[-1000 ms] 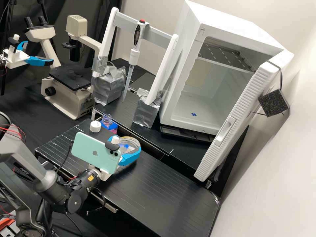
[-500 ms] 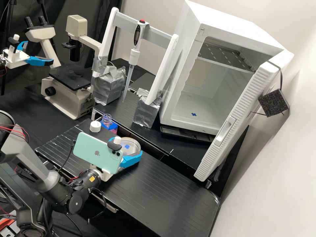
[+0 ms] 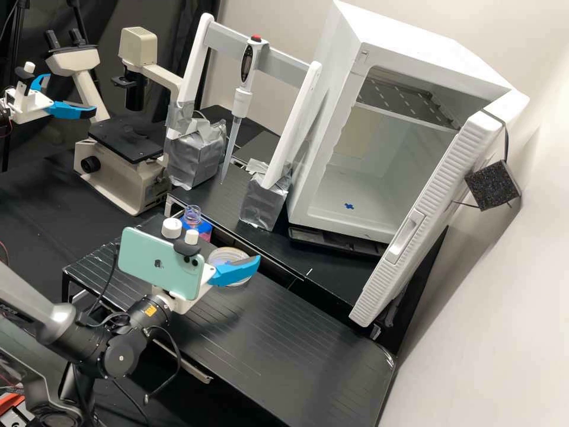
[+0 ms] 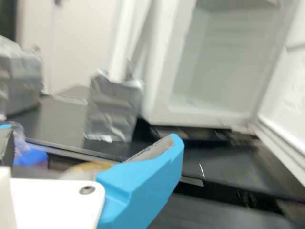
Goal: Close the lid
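In the high view my gripper (image 3: pixel 236 272) is beside and over the near side of a round clear dish (image 3: pixel 220 254) on the black bench. One blue finger crosses in front of the dish; the other is hidden there. In the wrist view the gripper (image 4: pixel 90 132) is open, its fingers wide apart with nothing held. Part of the dish (image 4: pixel 89 167), with a yellowish rim, lies beyond the hand. Whether a lid sits fully on the dish, I cannot tell.
A white cap (image 3: pixel 171 228) and an uncapped bottle (image 3: pixel 192 218) with a blue part stand left of the dish. Behind are a pipette (image 3: pixel 240 101) on its white stand, foil-wrapped blocks (image 3: pixel 264 201), a microscope (image 3: pixel 121 166) and a white cabinet (image 3: pixel 332 219) with its door ajar.
My gripper has shifted upward, still over the dish. The phone mounted on the arm has moved with it, now close to the white cap in the high view.
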Tool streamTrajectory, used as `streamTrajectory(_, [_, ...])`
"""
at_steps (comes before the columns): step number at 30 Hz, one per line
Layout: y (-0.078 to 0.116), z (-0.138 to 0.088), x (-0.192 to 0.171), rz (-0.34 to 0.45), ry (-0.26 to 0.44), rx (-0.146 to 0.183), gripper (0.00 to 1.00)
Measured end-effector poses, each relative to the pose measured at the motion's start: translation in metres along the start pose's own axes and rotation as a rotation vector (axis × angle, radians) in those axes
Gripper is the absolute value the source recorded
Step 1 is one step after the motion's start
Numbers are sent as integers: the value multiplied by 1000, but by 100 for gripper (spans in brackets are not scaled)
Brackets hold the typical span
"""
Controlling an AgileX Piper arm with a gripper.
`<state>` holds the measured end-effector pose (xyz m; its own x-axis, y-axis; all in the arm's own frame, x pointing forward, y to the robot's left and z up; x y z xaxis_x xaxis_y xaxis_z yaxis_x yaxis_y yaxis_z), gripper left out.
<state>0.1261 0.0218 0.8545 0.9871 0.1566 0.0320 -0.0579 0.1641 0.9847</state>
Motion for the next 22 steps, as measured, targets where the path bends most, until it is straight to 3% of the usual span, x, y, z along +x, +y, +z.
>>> streamTrajectory(6, [-1,-15,4,22,103,44,100])
streamTrajectory(7, [-1,-18,5,33,111,64,100])
streamTrajectory(13, [-1,-30,19,162,149,263,100])
streamTrajectory(15, [-5,-28,25,177,154,305,100])
streamTrajectory(19, [-15,-24,33,152,103,359,100])
streamTrajectory(22, [-18,-22,35,142,88,368,100])
